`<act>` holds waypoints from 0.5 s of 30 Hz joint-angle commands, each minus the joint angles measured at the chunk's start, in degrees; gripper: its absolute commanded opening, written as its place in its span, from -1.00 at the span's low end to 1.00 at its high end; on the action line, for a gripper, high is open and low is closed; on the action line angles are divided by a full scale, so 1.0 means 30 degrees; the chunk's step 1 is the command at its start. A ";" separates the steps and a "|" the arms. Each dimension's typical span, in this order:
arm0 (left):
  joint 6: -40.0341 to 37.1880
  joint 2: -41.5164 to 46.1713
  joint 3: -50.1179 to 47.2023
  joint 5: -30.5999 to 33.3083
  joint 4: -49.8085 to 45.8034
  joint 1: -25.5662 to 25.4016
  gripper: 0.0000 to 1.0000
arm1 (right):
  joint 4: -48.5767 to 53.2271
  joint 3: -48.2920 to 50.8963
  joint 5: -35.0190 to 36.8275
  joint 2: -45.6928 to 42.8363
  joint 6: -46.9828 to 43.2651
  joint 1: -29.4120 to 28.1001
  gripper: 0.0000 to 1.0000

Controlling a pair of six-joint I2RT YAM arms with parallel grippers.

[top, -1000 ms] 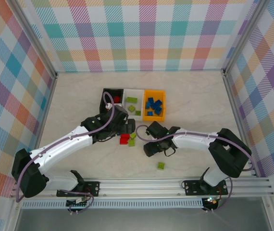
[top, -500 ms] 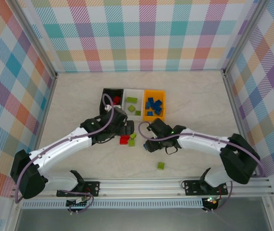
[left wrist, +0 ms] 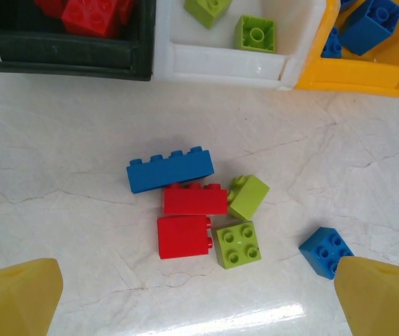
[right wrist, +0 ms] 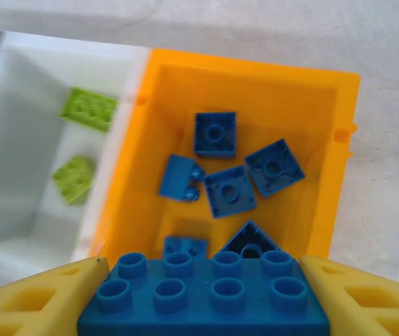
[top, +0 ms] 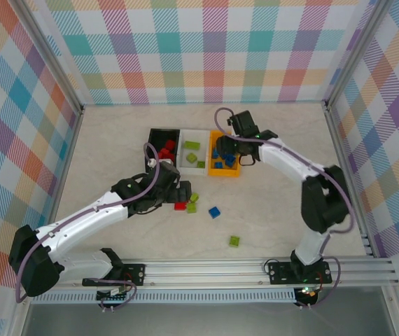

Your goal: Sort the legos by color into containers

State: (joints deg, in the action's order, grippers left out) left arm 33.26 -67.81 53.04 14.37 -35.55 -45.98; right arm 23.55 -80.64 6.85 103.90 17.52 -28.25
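Right wrist view showed the right gripper [right wrist: 203, 297] clamped on a long blue studded plastic brick [right wrist: 203, 308], one yellow finger at each short end and the studs facing the camera. Below and beyond the jaws lay the open orange-yellow plastic bin [right wrist: 329, 147], already holding several small blue bricks [right wrist: 215, 133]. To the left of the jaws stood the white plastic bin [right wrist: 17, 77] with lime pieces in it. The brick looked light, rigid and slick, so an end-to-end hold probably depended on squeeze alone, and the flat side walls seemed the surest faces to take. Once released it would likely drop and bounce rather than settle softly. The left gripper [left wrist: 199, 294] was spread wide and empty. Ahead of its jaws sat a loose huddle of red, lime and blue bricks [left wrist: 194, 199], with the black plastic bin [left wrist: 66, 59] of red bricks farther ahead. A single lime brick [top: 234, 241] lay well apart from that huddle. The pale marbled tabletop [left wrist: 59, 231] looked hard and glossy, so pieces would probably skid if nudged. The plaid enclosure walls [top: 213, 56] stood well clear, though the three bins touched side by side, leaving little margin for a stray drop.
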 commanded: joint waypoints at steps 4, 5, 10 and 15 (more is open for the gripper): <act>-0.0192 -0.0641 -0.0430 -0.1711 0.0205 -0.0187 0.94 | 0.1068 -0.2296 -0.0230 0.2143 0.0378 0.0306 0.55; -0.0338 -0.0854 -0.0374 -0.1924 0.0156 -0.0322 0.92 | 0.0913 -0.2277 -0.0323 0.2057 0.0455 0.0307 0.60; -0.0568 -0.2596 0.0098 -0.2166 -0.0016 -0.2047 0.83 | 0.0296 -0.1391 -0.0642 0.0303 0.0649 0.0298 0.64; -0.0429 -0.5811 0.1045 -0.2979 0.0338 -0.3911 0.61 | -0.0176 0.0527 -0.0761 -0.2025 0.0811 0.0276 0.64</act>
State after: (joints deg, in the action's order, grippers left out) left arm 32.03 -81.73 54.02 7.70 -35.14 -55.86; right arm 24.36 -81.25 5.48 102.69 19.00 -27.33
